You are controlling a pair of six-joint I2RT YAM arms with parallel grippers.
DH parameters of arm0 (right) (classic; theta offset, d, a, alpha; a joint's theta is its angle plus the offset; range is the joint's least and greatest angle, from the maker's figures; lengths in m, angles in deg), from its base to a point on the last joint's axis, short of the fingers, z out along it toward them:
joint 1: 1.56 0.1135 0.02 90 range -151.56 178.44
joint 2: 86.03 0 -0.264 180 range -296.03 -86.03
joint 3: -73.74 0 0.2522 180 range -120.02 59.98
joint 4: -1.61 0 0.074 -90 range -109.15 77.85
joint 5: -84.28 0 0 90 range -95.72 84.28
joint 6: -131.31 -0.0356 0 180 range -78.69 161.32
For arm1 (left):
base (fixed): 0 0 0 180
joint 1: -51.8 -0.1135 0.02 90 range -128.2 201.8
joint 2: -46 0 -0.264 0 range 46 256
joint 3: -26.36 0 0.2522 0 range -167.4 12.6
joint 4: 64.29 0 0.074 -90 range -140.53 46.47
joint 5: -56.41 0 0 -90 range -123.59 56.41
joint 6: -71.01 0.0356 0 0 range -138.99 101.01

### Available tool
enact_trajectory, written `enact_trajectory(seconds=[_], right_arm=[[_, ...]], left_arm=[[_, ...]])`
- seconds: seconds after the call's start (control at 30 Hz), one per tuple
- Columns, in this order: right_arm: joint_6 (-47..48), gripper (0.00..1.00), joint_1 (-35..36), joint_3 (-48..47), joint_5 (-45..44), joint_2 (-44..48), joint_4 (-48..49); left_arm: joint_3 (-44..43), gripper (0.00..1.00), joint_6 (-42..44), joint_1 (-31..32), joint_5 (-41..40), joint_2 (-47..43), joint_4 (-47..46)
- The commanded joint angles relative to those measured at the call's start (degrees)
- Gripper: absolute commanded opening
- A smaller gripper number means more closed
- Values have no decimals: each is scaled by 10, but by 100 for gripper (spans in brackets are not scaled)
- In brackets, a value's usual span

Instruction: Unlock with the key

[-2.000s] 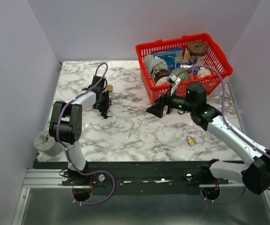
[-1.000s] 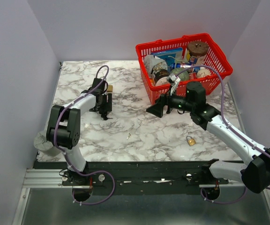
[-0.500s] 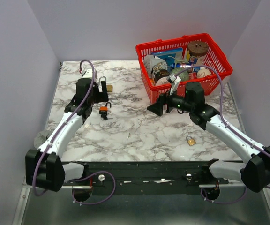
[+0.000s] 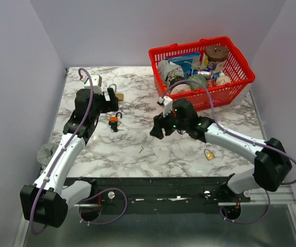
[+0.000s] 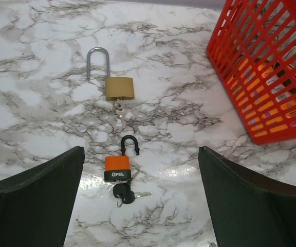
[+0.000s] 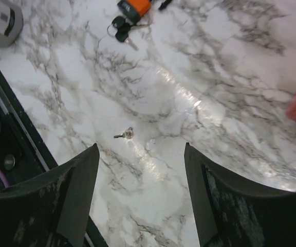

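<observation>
Firstly, limits of view. The orange padlock (image 5: 118, 169) is cut off by the top edge of the right wrist picture; the left wrist and top external pictures show it whole. It lies flat on the desk (image 4: 174, 155) with a black-headed key (image 5: 123, 193) at its base. Whether that key sits fully in the keyway cannot be made out. Its black shackle reads as a hook, the right leg apparently clear of the body.

Just beyond it lies a brass long-shackle padlock (image 5: 119, 88); the small key at its base is too blurred to judge. A loose silver key (image 6: 125, 134) lies alone on the marble between the two arms, well apart from either lock. A second brass padlock (image 4: 208, 154) lies near the right arm, too small to read.

The red basket (image 4: 243, 66) at the far right holds jars and cans, partly screened by its mesh and the right arm's cable. A grey object (image 4: 47, 153) sits at the desk's left edge.

Left end effector (image 5: 143, 206): fingers wide apart, nothing between them, short of the orange padlock. Right end effector (image 6: 140, 200): fingers apart, nothing held, loose key just ahead.
</observation>
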Motion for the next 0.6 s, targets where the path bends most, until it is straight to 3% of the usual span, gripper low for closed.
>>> enact_trajectory(seconds=[0.0,0.23,0.57], right_arm=[[7,70,62,-37,-40,-79,-33],[2,67,108,-101,-86,-182,-27],[-7,62,117,-109,-116,-236,-24]], left_arm=[[0,99,-26,3,48,-17,1],[4,99,-35,3,60,-33,-3],[10,99,-48,3,71,-31,-10]])
